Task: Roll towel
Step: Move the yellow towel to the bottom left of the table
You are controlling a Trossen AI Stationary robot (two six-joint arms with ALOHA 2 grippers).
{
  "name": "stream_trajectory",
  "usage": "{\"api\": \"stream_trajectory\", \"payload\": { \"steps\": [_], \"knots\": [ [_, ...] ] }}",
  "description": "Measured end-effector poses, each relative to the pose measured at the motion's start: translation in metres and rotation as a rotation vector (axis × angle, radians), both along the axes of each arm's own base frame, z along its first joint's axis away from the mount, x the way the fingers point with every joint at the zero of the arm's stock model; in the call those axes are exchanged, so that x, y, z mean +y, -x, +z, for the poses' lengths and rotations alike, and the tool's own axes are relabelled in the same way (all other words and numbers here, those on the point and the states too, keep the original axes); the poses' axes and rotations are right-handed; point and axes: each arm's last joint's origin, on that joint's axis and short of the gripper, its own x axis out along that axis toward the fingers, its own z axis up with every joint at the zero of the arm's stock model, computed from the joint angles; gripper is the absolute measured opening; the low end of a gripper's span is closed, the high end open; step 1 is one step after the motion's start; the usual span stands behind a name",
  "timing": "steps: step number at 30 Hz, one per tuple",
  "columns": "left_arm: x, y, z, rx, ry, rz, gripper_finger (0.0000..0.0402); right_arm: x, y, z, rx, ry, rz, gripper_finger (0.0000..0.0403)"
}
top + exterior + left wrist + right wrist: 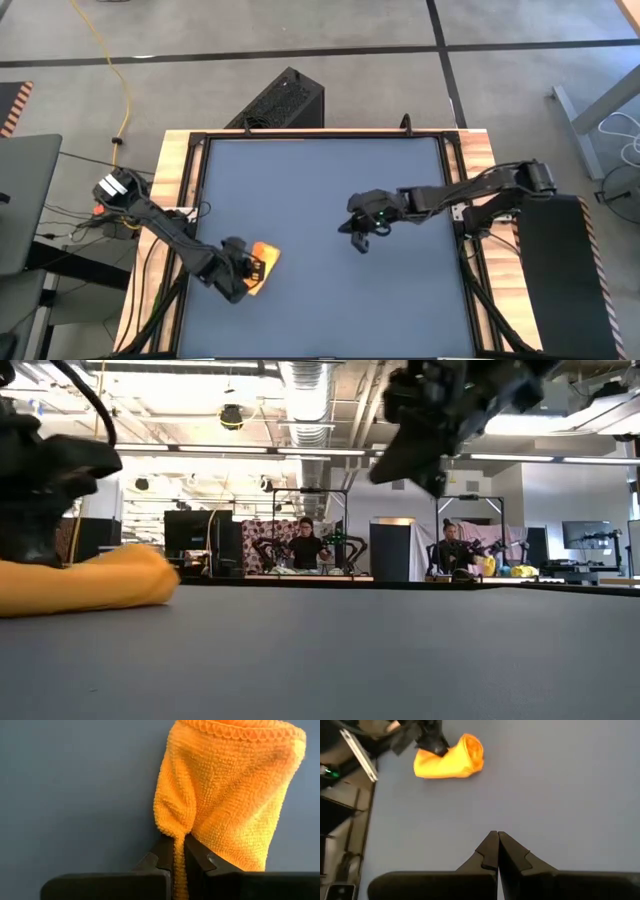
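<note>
The yellow-orange towel lies rolled into a short thick bundle on the dark blue tabletop, near its left edge and toward the near side. It also shows in the low view and the right wrist view, where one spiral end of the roll faces out. My left gripper is shut on the towel. My right gripper hangs shut over the middle-right of the table, well away from the towel, holding nothing. My left gripper pinches a thin puckered bit of the towel's edge between its two fingers, at one end of the roll. The fingers slant down from the table's left side. The roll lies on the tabletop, stretching away from the fingertips.
A black box stands past the table's far edge. Black frame rails run along the table's sides. The blue surface between the two grippers is bare. People sit at benches far behind the table.
</note>
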Motion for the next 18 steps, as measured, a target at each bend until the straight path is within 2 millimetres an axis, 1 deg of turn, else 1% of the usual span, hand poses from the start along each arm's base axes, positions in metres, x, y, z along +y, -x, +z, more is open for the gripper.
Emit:
{"api": "stream_trajectory", "payload": {
  "steps": [3, 5, 7, 9, 11, 14, 18],
  "knots": [
    [-0.003, 0.0, 0.009, 0.061, -0.015, -0.017, 0.0, 0.008, -0.02, -0.017, -0.057, -0.066, 0.06, 0.0024],
    [-0.003, 0.001, 0.013, 0.097, -0.032, -0.023, 0.0, 0.017, -0.035, -0.031, -0.103, -0.111, 0.112, 0.0024],
    [-0.003, 0.001, 0.015, 0.096, -0.053, -0.039, 0.0, 0.026, -0.05, -0.044, -0.124, -0.123, 0.142, 0.0024],
    [-0.006, -0.004, 0.017, 0.052, -0.068, -0.113, 0.0005, 0.033, -0.065, -0.054, -0.112, -0.122, 0.157, 0.0024],
    [-0.009, -0.01, 0.019, 0.008, -0.077, -0.2, 0.0018, 0.037, -0.083, -0.059, -0.112, -0.116, 0.168, 0.0024],
    [-0.011, -0.018, 0.021, -0.039, -0.111, -0.321, 0.0049, 0.041, -0.109, -0.068, -0.091, -0.122, 0.222, 0.0024],
    [-0.008, -0.02, 0.023, -0.042, -0.122, -0.338, 0.0092, 0.048, -0.138, -0.072, -0.036, -0.132, 0.281, 0.0024]
  ]
}}
